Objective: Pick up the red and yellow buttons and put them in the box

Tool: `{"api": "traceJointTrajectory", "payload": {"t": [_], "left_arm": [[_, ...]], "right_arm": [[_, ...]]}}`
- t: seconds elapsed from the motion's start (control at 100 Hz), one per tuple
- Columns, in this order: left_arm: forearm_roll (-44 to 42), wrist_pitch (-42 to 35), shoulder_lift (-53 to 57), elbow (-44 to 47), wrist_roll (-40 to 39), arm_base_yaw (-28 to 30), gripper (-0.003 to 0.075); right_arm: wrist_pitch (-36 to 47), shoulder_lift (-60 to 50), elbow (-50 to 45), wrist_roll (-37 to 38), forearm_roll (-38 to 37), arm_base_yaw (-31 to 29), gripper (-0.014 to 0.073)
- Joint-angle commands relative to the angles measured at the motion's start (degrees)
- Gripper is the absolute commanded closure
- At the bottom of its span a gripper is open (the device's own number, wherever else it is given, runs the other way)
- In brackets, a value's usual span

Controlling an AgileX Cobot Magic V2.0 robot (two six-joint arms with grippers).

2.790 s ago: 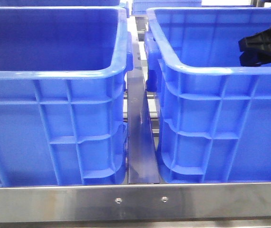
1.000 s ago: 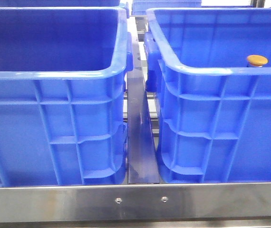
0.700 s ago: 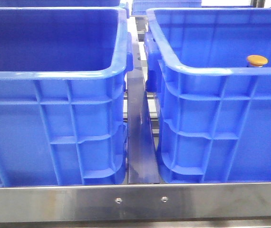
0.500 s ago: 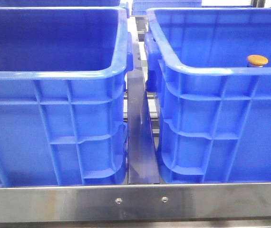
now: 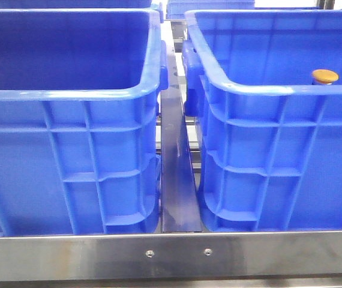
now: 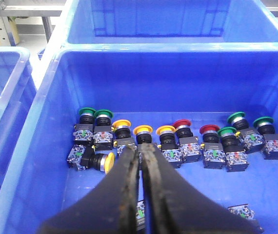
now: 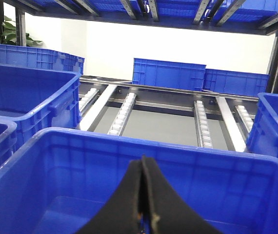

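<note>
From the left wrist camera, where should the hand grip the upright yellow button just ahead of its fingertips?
Probably by the dark collar under the yellow button cap, coming straight down from above. It stands cap-up in a packed row, so the left hand, now closed, should open front-to-back, not toward the neighbours.

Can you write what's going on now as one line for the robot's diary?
left gripper: shut, empty, above buttons in crate | right gripper: shut, empty | yellow button: in right crate

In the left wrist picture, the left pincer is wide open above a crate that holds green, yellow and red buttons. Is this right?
Not quite. The left wrist view shows the left pincer shut, its fingers pressed together with nothing between. The rest holds: it hangs above a crate holding green, yellow and red buttons.
</note>
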State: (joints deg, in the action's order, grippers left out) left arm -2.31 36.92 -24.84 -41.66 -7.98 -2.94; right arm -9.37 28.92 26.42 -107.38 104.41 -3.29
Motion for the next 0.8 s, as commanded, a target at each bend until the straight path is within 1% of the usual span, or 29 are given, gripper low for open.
{"api": "traceJointTrajectory", "payload": {"t": [0.0, 0.41, 0.61, 0.79], "left_arm": [[0.3, -4.3, -0.3, -1.7, -0.5, 0.0, 0.0739], [0.3, -4.6, -0.3, -1.6, -0.5, 0.0, 0.0739], [-1.2, -11.4, 0.3, -0.2, -0.5, -0.8, 0.0739], [-3.4, -21.0, 4.7, 8.1, -0.5, -1.4, 0.0739]], "right_arm": [[-1.6, 0.0, 1.5, 0.0, 5.5, -0.2, 0.0662], [-1.6, 0.0, 1.5, 0.0, 5.5, -0.2, 0.0662], [-1.7, 0.0, 1.5, 0.0, 5.5, -0.2, 0.0662], [-1.7, 0.0, 1.5, 0.0, 5.5, -0.2, 0.0662]]}}
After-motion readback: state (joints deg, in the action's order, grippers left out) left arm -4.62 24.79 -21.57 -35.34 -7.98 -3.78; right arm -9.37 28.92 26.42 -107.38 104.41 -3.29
